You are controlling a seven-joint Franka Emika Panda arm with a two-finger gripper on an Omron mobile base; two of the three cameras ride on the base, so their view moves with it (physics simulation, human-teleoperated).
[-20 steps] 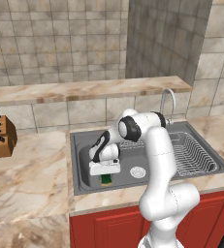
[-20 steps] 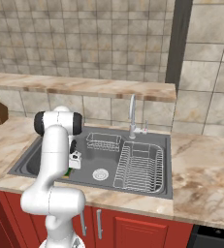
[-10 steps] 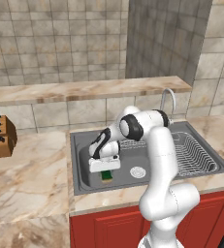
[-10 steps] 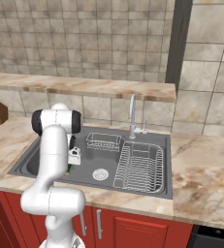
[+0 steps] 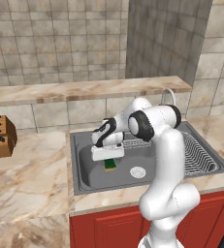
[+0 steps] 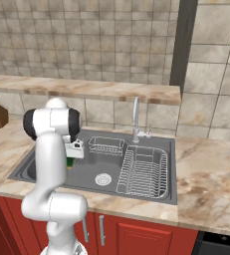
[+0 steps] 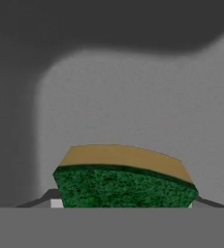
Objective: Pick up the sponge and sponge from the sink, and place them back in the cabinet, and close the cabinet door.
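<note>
Kitchen setting, rendered: grey-beige tiled wall, marble-patterned counter [image 5: 31,169], raised marble ledge [image 6: 101,89] behind it, red base-unit doors [image 6: 136,236] below. Item 1, sink [image 5: 84,181]: grey metal rectangular basin set into the counter, with a round white drain [image 5: 137,171] on its floor, a curved tap [image 6: 136,119] at the back rim, a small wire rack [image 6: 106,146] near the back wall and a larger wire draining rack [image 6: 144,170] filling the right part. Item 2, sponge [image 5: 110,164]: green scouring face with a yellow-tan layer, inside the basin, left of the drain and apart from it; in the hand view the sponge [image 7: 125,177] sits directly in front of the camera, green face toward the lens, tan layer above it, grey basin floor behind. Item 3, gripper [image 5: 109,162]: reaching down into the basin over the sponge, its white hand block just above the green piece; from the right base view the gripper [image 6: 71,160] is largely screened by the arm's upper link. Jaw state: 2 fingers stand on either side of the sponge (their tips barely show at the lower corners of the hand view), seemingly pinching it, though contact itself cannot be confirmed. Item 4, knife block [image 5: 0,138]: wooden, dark handles, on the counter well left of the sink.
</note>
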